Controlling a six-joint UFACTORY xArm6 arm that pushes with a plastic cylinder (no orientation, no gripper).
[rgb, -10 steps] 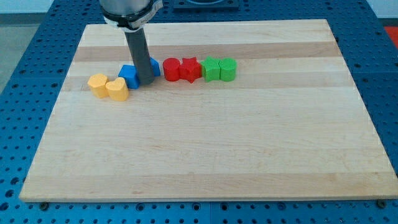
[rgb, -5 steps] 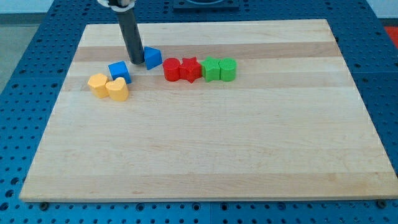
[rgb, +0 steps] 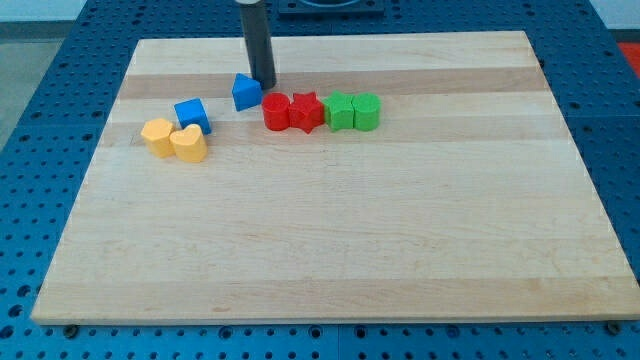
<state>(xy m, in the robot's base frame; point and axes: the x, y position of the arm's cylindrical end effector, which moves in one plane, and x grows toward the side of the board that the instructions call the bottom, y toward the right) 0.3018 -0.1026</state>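
My tip (rgb: 264, 85) rests on the wooden board (rgb: 330, 250) just above and to the right of a blue triangular block (rgb: 245, 92), touching or nearly touching its upper right edge. A blue cube (rgb: 191, 113) lies further left, apart from the tip. Right of the triangular block a red round block (rgb: 276, 112) and a red star block (rgb: 307, 110) sit side by side, followed by a green block (rgb: 340, 110) and a green round block (rgb: 366, 111). At the left, a yellow hexagon block (rgb: 157, 135) touches a yellow heart block (rgb: 188, 144).
The board lies on a blue perforated table (rgb: 40, 100). The blocks form a loose row across the board's upper half.
My tip has moved out from between the two blue blocks and then right, to the upper right of the blue triangular block. The blue cube slid left toward the yellow blocks.
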